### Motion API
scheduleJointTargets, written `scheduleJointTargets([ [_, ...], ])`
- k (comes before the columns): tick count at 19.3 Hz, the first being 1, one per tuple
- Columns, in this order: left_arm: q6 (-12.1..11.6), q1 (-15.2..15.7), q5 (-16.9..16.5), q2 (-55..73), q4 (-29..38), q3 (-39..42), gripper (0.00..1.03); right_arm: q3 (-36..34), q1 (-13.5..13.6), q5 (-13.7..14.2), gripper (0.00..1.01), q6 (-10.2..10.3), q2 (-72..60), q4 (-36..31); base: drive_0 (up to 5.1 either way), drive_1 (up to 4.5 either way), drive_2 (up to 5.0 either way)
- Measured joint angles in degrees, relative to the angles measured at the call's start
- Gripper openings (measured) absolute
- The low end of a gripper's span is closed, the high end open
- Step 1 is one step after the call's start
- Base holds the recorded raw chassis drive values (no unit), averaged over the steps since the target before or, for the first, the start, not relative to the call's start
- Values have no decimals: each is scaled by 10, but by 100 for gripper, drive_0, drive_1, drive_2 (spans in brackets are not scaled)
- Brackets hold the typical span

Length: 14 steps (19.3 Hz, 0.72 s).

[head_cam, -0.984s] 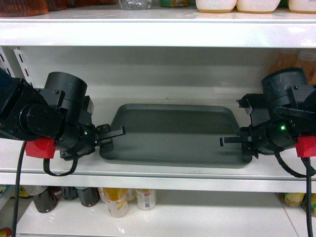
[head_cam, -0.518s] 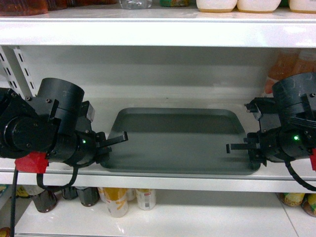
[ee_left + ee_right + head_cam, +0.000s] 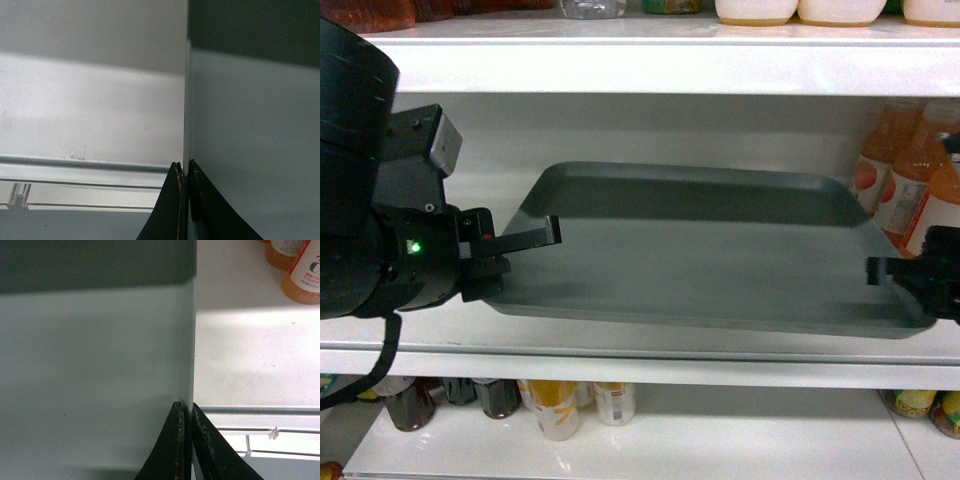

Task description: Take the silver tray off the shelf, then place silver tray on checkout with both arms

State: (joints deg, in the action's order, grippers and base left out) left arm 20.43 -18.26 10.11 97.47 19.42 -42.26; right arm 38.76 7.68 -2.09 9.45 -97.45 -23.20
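Note:
The silver tray (image 3: 710, 255) hangs a little above the shelf (image 3: 640, 365), its near edge out over the front lip, held level between both arms. My left gripper (image 3: 535, 240) is shut on the tray's left rim. The left wrist view shows its jaws (image 3: 185, 167) pinching the thin rim of the tray (image 3: 250, 125) over the white shelf board (image 3: 90, 115). My right gripper (image 3: 885, 272) is shut on the right rim, and in the right wrist view its jaws (image 3: 186, 407) clamp the edge of the tray (image 3: 95, 355). The checkout is out of view.
An upper shelf board (image 3: 640, 65) runs close above the tray. Orange juice bottles (image 3: 905, 185) stand at the back right of the shelf, seen also as bottles (image 3: 300, 265) in the right wrist view. A few more bottles (image 3: 560, 405) and cans stand on the lower shelf.
The tray has risen off the shelf board and come toward the camera, looking larger. Both arms have drawn back with it, each still gripping its rim.

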Motion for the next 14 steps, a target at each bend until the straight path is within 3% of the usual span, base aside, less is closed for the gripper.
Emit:
scheduleJointTargets([
  [3, 7, -23, 23, -86, -10, 69, 3, -72, -1, -13, 2, 2, 100, 12, 0, 0, 0],
  [11, 12, -32, 45, -93, -6, 99, 3, -95, 5, -17, 2, 4, 123, 9, 0, 0, 0],
  [14, 12, -32, 46, -93, -9, 99, 3, -95, 6, -20, 2, 6, 123, 9, 11, -418, 440],
])
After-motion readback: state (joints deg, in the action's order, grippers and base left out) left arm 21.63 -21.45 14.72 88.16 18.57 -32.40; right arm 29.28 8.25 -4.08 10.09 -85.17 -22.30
